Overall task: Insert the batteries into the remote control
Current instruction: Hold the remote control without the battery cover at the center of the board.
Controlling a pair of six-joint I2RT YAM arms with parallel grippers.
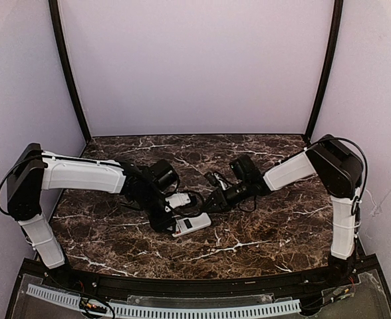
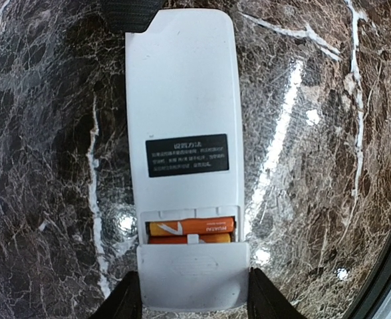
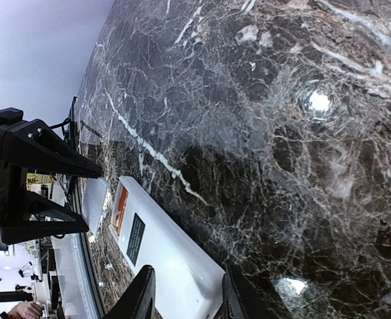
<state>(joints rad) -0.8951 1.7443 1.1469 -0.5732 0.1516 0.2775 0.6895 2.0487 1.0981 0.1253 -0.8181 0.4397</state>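
Observation:
The white remote control [image 2: 182, 86] lies back up on the marble table, with a black label at its middle. Two orange batteries [image 2: 192, 227] lie side by side in its open recess. My left gripper [image 2: 194, 296] is shut on the small white cover piece [image 2: 194, 272], which is held up off the remote, clear of the recess edge. My right gripper [image 3: 185, 299] is part open at the remote's [image 3: 162, 246] opposite end. In the top view the remote [image 1: 191, 224] lies between the left gripper [image 1: 170, 221] and the right gripper [image 1: 213, 205].
The dark marble table [image 1: 268, 226] spreads around the remote. Purple walls stand at the back and sides. A black rail with a white ribbed strip [image 1: 182, 309] runs along the near edge. The left gripper's black frame [image 3: 22, 173] shows in the right wrist view.

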